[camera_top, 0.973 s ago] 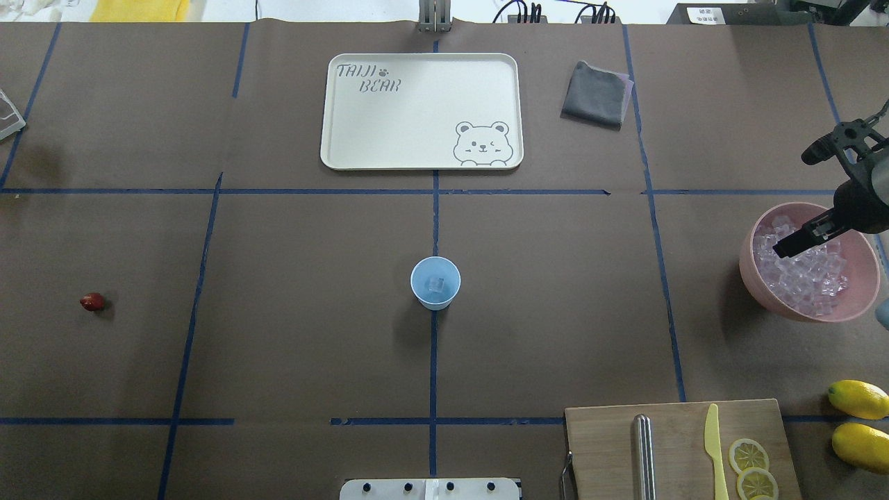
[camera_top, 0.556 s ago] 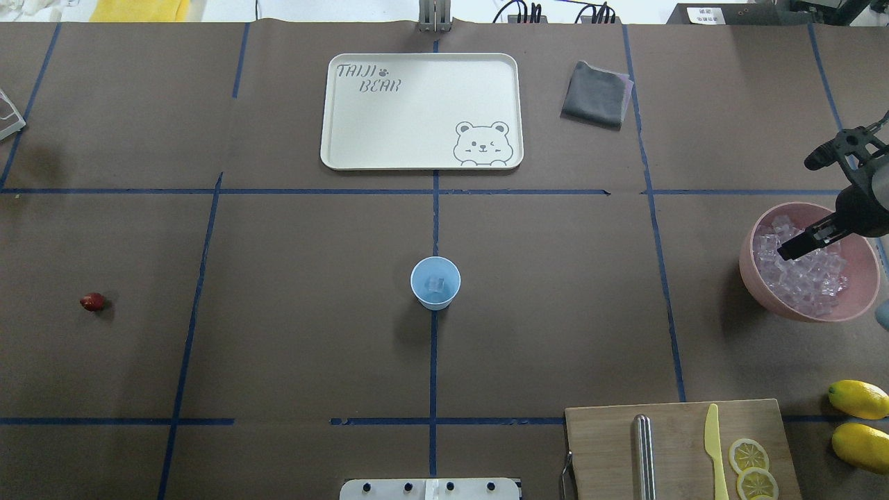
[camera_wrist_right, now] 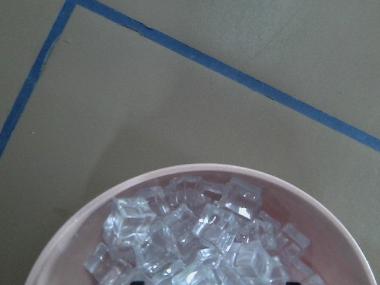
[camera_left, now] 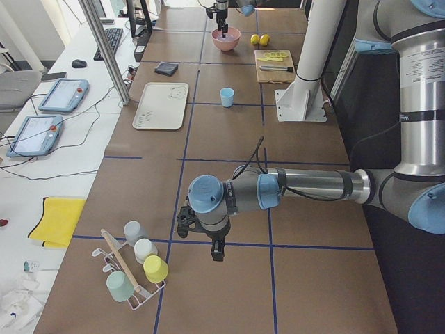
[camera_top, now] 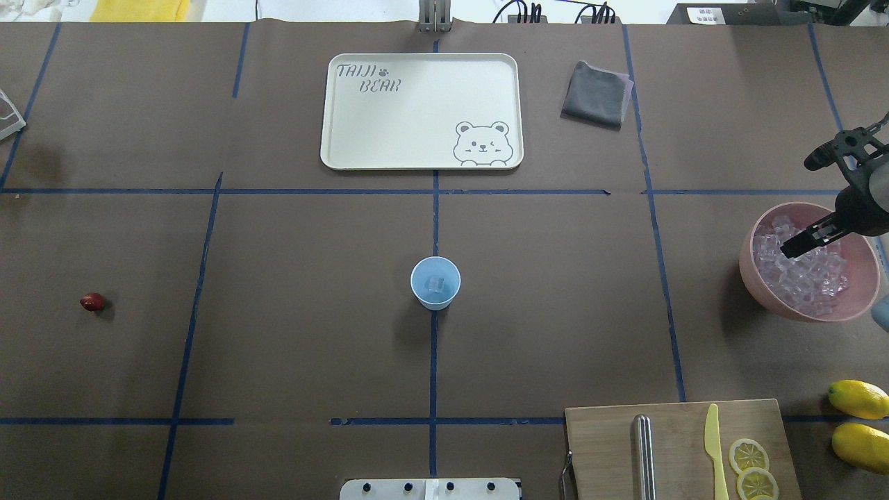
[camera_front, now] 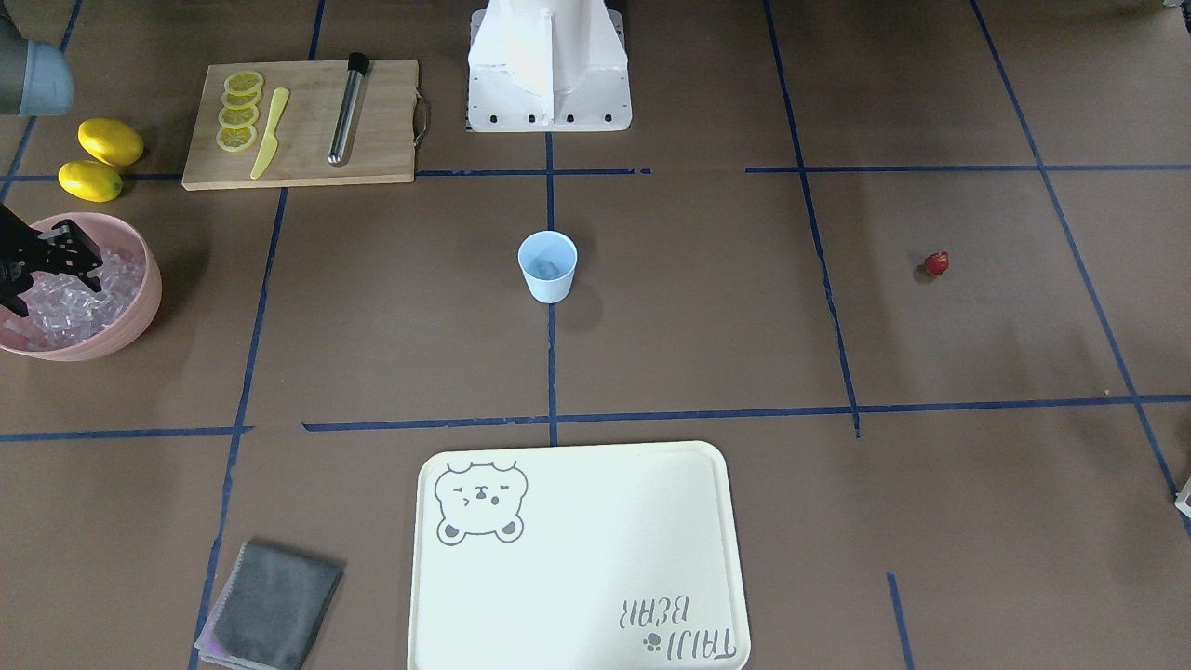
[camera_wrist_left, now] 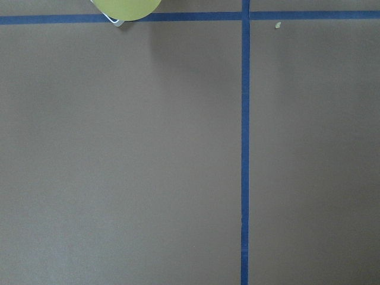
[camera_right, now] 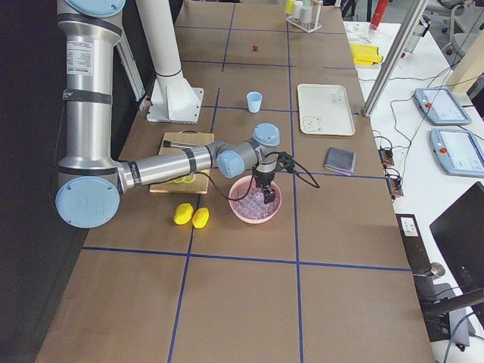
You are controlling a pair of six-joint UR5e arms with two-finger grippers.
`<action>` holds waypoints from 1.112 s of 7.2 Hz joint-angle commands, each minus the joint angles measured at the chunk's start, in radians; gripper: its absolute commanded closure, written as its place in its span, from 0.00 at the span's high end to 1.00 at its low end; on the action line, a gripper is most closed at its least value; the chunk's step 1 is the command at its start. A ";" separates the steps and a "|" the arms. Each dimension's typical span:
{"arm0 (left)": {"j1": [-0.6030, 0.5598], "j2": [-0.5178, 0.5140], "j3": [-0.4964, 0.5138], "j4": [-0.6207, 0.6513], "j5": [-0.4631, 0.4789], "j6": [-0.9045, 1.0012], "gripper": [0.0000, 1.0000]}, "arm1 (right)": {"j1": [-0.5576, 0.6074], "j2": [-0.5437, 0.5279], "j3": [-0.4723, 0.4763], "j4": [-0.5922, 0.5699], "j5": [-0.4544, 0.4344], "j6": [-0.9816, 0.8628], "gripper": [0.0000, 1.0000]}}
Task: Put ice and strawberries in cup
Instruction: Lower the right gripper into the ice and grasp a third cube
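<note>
The light blue cup [camera_top: 419, 293] stands upright at the table's middle with one ice cube [camera_top: 435, 283] inside; it also shows in the front view [camera_front: 547, 272]. The pink bowl [camera_top: 749, 267] at the right edge is full of ice [camera_top: 809, 281]; the right wrist view shows the ice [camera_wrist_right: 202, 231] close below. My right gripper [camera_top: 797, 205] is open, its fingers spread wide over the bowl's far side. The strawberry [camera_top: 92, 301] lies alone at the far left. My left gripper [camera_left: 215, 249] hangs over the table's left end; I cannot tell whether it is open.
A cream tray [camera_top: 417, 111] and a grey cloth [camera_top: 596, 94] lie at the back. A cutting board [camera_top: 604, 444] with knife, metal rod and lemon slices sits front right, two lemons [camera_top: 858, 399] beside it. A rack of cups [camera_left: 132, 271] stands near the left arm.
My right gripper has shifted slightly to the right over the pink bowl and stayed open. Cup, strawberry and everything else have not moved.
</note>
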 commanded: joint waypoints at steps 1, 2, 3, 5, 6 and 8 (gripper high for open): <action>0.000 0.000 0.000 -0.002 0.000 0.000 1.00 | -0.001 0.005 -0.009 0.000 -0.001 0.002 0.81; 0.000 0.000 0.000 -0.003 0.000 0.000 1.00 | -0.001 0.005 -0.009 -0.001 -0.001 0.002 0.81; 0.000 0.000 0.000 -0.003 0.000 0.000 1.00 | -0.001 0.005 -0.009 -0.001 -0.001 0.002 0.80; 0.000 0.000 0.000 -0.003 0.000 0.000 1.00 | -0.001 0.005 -0.012 0.000 0.004 0.003 0.79; 0.000 0.000 0.000 -0.003 0.000 0.000 1.00 | -0.003 0.003 -0.012 0.000 0.005 0.002 0.79; 0.000 0.000 0.000 -0.003 0.000 0.000 1.00 | -0.010 0.003 -0.010 0.000 0.007 0.003 0.79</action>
